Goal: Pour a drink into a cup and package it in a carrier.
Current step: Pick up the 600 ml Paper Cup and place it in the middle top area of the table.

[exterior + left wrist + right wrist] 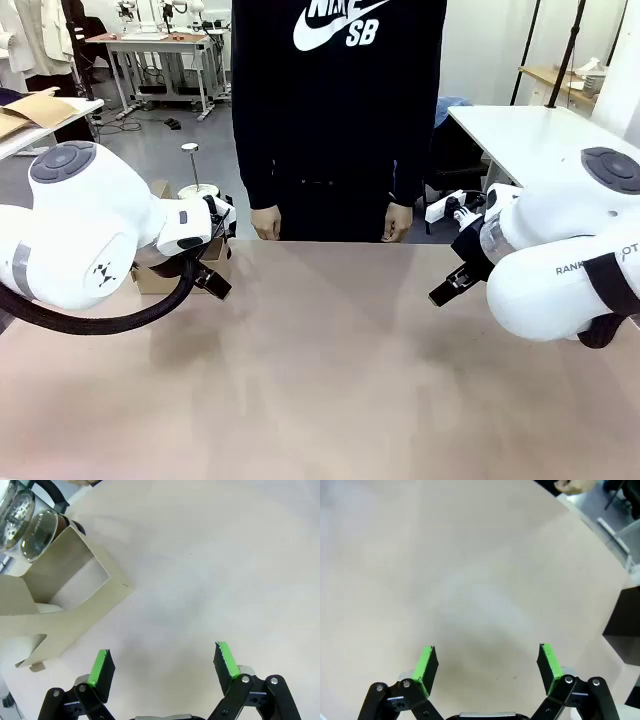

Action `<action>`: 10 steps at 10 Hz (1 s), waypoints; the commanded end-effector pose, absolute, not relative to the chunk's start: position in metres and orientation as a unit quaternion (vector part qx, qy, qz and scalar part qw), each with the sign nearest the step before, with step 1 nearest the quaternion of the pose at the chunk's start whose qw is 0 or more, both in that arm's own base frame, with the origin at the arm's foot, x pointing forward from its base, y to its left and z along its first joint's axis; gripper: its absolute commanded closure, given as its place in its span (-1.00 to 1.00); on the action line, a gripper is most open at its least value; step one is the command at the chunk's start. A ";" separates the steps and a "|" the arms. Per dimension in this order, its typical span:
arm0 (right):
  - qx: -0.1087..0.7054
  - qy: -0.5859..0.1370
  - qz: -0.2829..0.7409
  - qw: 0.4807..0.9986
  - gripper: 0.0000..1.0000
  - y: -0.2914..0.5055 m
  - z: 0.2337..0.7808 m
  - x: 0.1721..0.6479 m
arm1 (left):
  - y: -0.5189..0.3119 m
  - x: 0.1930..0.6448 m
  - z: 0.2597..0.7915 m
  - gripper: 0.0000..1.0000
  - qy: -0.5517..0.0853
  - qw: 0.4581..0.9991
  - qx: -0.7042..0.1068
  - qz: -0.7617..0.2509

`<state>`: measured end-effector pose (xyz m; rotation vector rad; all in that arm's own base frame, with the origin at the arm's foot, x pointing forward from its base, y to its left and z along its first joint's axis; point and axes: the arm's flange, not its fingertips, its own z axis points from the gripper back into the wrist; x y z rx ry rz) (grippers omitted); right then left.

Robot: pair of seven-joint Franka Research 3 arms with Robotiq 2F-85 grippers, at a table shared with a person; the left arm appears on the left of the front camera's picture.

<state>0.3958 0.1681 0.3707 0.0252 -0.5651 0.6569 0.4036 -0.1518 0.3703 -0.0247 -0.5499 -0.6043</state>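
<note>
Lettering first: white "SB" under a swoosh, with the cropped bottoms of larger letters above it, on the black top (pixel 340 90) of the person standing across the desk (pixel 330 390). Right arm's shell reads "RANK", then "OT" farther along. Left arm's shell has a small dark emblem; no words readable there.

Carrier (pixel 75 587): brown cardboard, lying on the desk, one squarish opening turned toward the left wrist camera. Left claw (pixel 162 662) hangs near the carrier, off its long edge and clear of it. Jaws spread wide, green pads (pixel 100 667) with bare desk between them, gripping nothing.

Clear glass jug (pixel 27 525) sits on the side of the carrier away from the left claw; touching the carrier or just beside it, cannot tell. Sliver of dark brown drink (pixel 61 524) shows at the jug's edge nearest the carrier.

Front view: carrier (pixel 148 280) mostly hidden behind the left arm. Right claw (pixel 487 665) is well apart from the carrier, across the desk. Jaws spread wide, empty, over bare desk. Black box (pixel 625 625) stands farther still from the carrier.
</note>
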 end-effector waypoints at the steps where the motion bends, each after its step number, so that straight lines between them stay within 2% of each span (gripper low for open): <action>1: 0.012 -0.274 0.318 0.907 -1.00 0.168 0.371 0.396 | -0.152 0.404 0.370 -1.00 -0.267 0.918 -0.012 -0.294; 10: 0.012 -0.274 0.319 0.907 -1.00 0.168 0.371 0.396 | -0.152 0.404 0.370 -1.00 -0.267 0.918 -0.012 -0.294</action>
